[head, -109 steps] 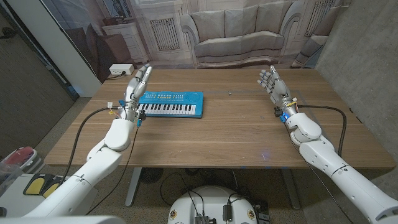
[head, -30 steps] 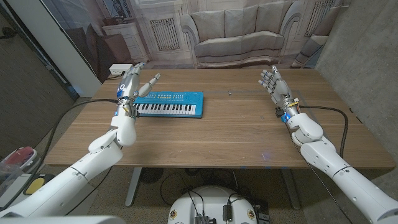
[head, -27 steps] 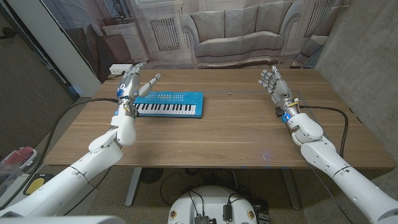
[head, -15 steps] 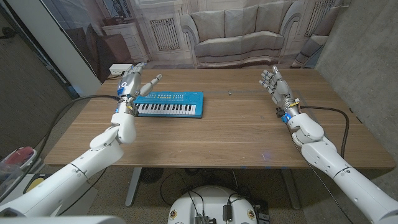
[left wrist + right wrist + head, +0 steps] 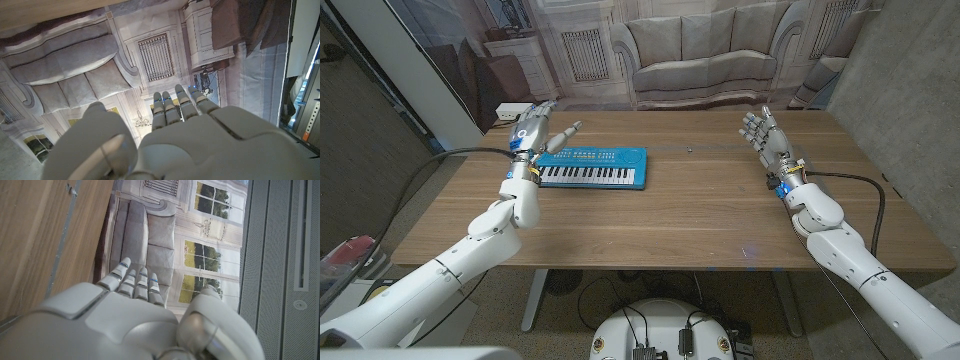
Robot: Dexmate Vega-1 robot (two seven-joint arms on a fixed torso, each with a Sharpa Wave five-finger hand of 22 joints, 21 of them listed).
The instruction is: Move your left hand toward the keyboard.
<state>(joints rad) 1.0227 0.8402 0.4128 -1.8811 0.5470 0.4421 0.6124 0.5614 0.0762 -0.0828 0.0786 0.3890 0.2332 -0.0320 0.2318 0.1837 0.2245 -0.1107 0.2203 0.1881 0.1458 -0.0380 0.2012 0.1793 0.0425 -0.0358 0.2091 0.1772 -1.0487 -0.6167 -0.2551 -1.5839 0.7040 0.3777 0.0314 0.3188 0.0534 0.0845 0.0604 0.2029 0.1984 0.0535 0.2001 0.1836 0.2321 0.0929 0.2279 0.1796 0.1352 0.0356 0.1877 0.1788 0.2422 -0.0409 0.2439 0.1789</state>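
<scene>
Left hand (image 5: pixel 533 128) edged nearer keyboard (image 5: pixel 592 168), fingers spread, holding nothing, just beside its left end.

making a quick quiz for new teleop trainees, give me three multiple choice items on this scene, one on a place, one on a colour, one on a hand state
1. Where on the table is the keyboard?
A. far left part, by the left hand
B. near right corner
C. centre of the near edge

2. What colour is the keyboard's body?
A. red
B. blue
C. green

3. What is the right hand doing?
A. gripping the keyboard
B. holding nothing, fingers apart
C. pressing a key

Answers:
1 A, the head view shows it just beside the left hand.
2 B, its casing is bright blue around white keys.
3 B, it stands far from the keyboard, holding nothing.
</scene>
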